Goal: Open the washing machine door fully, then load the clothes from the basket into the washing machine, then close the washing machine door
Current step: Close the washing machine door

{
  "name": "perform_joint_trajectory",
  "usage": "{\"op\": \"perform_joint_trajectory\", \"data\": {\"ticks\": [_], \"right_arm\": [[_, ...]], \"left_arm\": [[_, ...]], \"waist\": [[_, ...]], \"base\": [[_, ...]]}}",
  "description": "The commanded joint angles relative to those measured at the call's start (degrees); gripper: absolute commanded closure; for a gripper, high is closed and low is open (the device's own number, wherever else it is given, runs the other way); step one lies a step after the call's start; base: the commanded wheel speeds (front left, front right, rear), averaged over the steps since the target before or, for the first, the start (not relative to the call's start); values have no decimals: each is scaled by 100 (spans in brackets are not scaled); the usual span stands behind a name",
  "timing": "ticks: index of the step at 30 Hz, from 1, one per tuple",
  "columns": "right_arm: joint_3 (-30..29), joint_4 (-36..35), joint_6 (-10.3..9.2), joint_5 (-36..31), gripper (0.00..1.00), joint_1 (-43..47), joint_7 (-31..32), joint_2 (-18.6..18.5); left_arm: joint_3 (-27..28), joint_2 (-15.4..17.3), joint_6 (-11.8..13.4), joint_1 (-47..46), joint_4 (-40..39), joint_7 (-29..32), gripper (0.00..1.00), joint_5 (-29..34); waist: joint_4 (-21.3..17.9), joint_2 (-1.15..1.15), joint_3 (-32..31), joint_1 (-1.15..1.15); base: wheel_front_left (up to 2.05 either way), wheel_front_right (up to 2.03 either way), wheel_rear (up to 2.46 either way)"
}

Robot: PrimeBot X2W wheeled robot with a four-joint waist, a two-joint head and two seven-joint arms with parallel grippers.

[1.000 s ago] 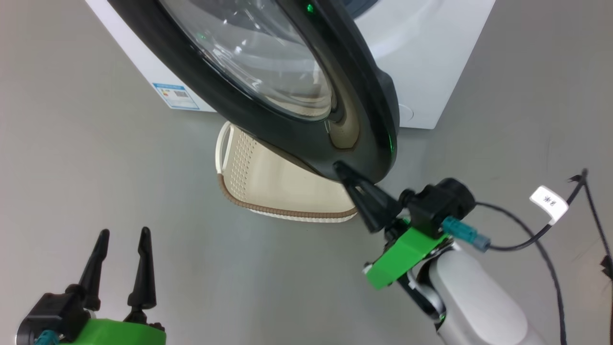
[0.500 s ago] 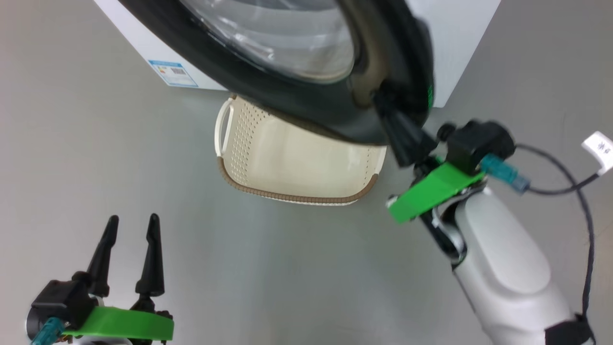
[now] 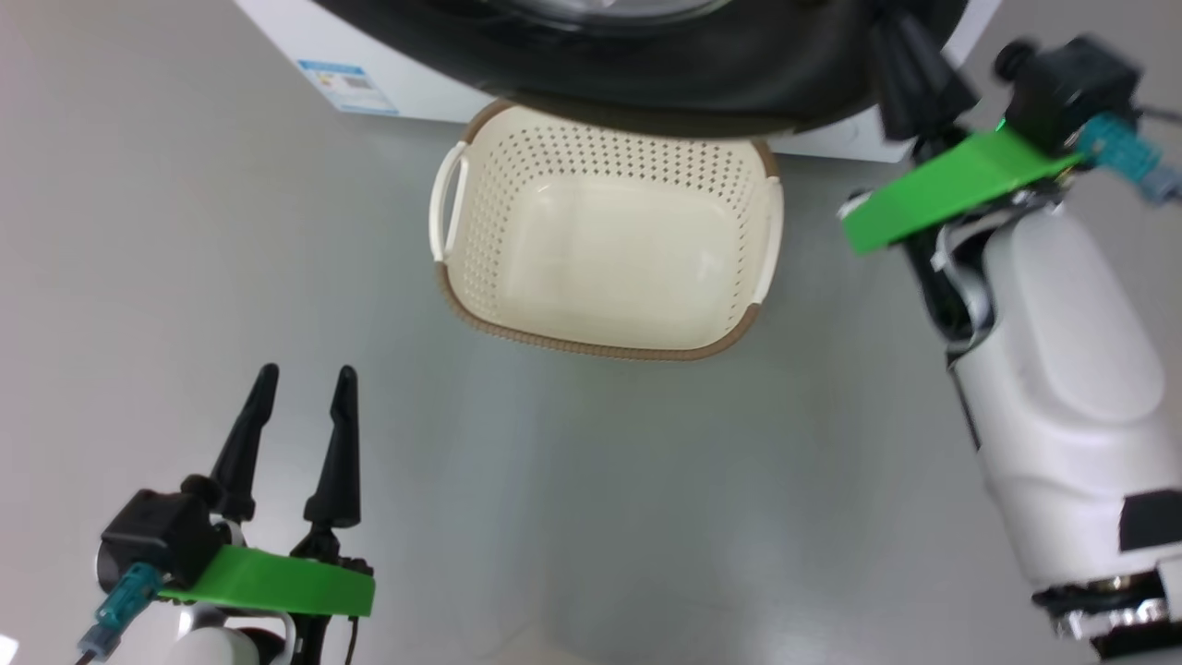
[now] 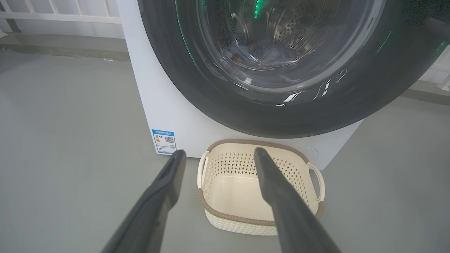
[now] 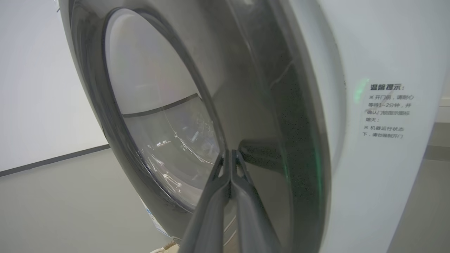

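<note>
The washing machine door [image 4: 211,88] lies close against the white washing machine [image 4: 158,105], its black rim crossing the top of the head view [image 3: 646,83]. Through its glass, blue clothes [image 4: 267,52] with orange spots lie in the drum. My right gripper [image 5: 230,153] is shut with nothing in it, its tips against the door's rim [image 5: 267,88]; the head view shows this gripper [image 3: 910,55] at the top right. The cream basket [image 3: 591,349] stands on the floor below the door and holds nothing. My left gripper [image 3: 305,374] is open at the lower left, well short of the basket [image 4: 246,219].
A blue label [image 3: 346,85] sticks to the machine's lower left front. Grey floor [image 3: 600,508] stretches around the basket to the left, right and front. My pale right forearm [image 3: 1062,369] rises along the right edge. A warning text [image 5: 386,110] is printed on the machine's front beside the door.
The door has swung in toward the machine with my shut right gripper against its rim. The head camera has shifted, so the whole basket shows now. The left gripper stays open.
</note>
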Motion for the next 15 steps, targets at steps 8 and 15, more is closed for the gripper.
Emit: {"op": "perform_joint_trajectory", "data": {"ticks": [8,15], "right_arm": [[-247,359,0,-101,100,-800,-27,19],[-711,696,0,-137,100,-1265,-27,-74]], "left_arm": [[24,109,-8,-293,-86,-36,0,-141],[-112,109,-8,-358,-45,-36,0,-233]], "waist": [[285,0,303,0],[439,0,429,0]], "base": [[0,0,0],[0,0,0]]}}
